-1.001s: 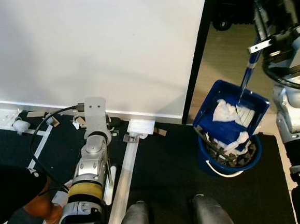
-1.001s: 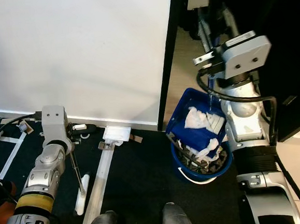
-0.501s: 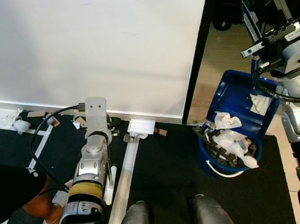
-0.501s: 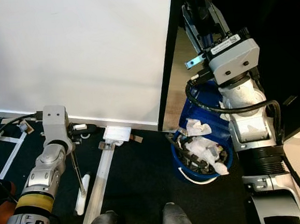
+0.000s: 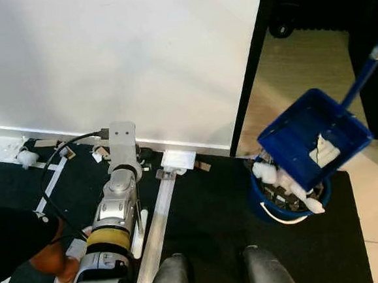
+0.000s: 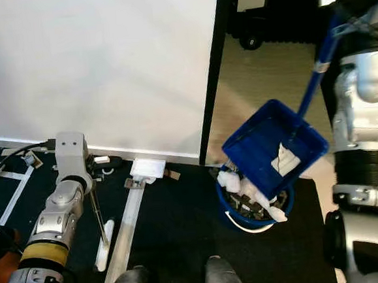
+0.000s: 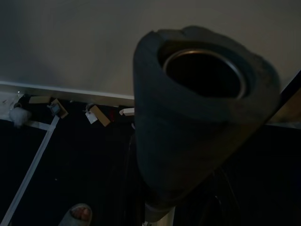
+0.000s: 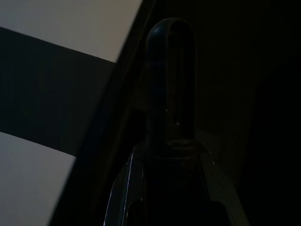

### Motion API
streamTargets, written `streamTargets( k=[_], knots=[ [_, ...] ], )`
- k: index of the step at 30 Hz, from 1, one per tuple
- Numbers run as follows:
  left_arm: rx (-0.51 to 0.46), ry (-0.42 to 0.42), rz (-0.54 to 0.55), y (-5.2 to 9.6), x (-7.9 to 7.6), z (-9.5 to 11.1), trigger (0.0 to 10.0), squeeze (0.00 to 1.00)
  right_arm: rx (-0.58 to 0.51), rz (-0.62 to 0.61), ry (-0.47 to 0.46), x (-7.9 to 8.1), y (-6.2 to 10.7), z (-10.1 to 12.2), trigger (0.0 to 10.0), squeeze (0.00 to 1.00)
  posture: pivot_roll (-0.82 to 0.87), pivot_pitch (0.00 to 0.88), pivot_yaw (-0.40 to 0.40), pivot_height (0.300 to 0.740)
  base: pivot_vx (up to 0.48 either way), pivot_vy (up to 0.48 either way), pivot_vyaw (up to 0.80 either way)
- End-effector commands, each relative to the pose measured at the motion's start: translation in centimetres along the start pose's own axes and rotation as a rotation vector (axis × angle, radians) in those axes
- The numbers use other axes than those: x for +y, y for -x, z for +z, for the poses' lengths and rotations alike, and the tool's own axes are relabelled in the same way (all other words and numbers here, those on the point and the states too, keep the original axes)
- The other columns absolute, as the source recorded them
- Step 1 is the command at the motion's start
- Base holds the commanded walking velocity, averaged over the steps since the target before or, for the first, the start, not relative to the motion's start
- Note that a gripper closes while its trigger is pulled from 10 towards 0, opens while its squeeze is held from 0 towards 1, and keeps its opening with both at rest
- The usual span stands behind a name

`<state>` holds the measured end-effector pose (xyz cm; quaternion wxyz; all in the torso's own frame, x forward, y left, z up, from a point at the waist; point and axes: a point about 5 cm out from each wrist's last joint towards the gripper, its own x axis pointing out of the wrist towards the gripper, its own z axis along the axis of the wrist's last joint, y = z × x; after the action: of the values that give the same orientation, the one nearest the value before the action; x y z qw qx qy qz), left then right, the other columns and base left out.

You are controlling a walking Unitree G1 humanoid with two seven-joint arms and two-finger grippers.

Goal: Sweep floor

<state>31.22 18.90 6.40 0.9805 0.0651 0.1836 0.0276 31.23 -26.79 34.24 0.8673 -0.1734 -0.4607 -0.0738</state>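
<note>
Just dustpan [image 5: 310, 142] above bucket [image 5: 279, 206]

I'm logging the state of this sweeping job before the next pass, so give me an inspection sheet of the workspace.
Surface: black mat along a white wall; pale floor beyond it on the right.
Job's things: blue dustpan tilted over the blue bucket, white paper wads spilling in, one wad left in the pan; broom at the left arm.
Clutter: paper ball and cardboard scraps by the baseboard.
Grippers: left pincer around a dark handle; right pincer grips the dustpan handle.
Cables: black cable looping to the left arm.
Surroundings: dark doorway, wooden floor behind; a person's foot.
</note>
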Motion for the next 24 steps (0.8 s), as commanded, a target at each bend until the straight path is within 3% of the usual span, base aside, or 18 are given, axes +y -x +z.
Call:
streamTargets(
  k=[1,13,16,20,24],
  knots=[
    [0.041,0.004,-0.023,-0.1,-0.5,-0.8,10.0,0.0,-0.046,-0.011,0.01,-0.6,-0.8,1.0,10.0,0.0,-0.01,0.074,-0.014,0.74,0.0,-0.48,0.0],
    [0.042,0.013,0.005,-0.4,-0.5,-0.7,10.0,0.0,-0.016,0.015,-0.033,1.1,0.0,-0.1,10.0,0.0,-0.02,0.075,-0.007,0.74,0.0,-0.48,0.0],
    [0.038,0.015,0.016,-0.3,-0.4,-0.6,10.0,0.0,-0.026,0.031,-0.002,1.5,0.2,-0.1,10.0,0.0,-0.01,0.077,-0.009,0.74,0.0,-0.48,0.0],
    [0.033,0.021,0.024,-0.3,-0.4,-0.5,10.0,0.0,-0.029,0.035,0.015,1.5,0.2,-0.2,10.0,0.0,-0.01,0.075,-0.011,0.74,0.0,-0.426,0.0],
    [0.026,0.03,0.043,-0.4,-0.1,-0.5,10.0,0.0,-0.019,-0.036,0.025,0.4,-0.7,-0.2,10.0,0.0,-0.01,0.075,-0.011,0.74,0.0,0.0,0.0]
  ],
)
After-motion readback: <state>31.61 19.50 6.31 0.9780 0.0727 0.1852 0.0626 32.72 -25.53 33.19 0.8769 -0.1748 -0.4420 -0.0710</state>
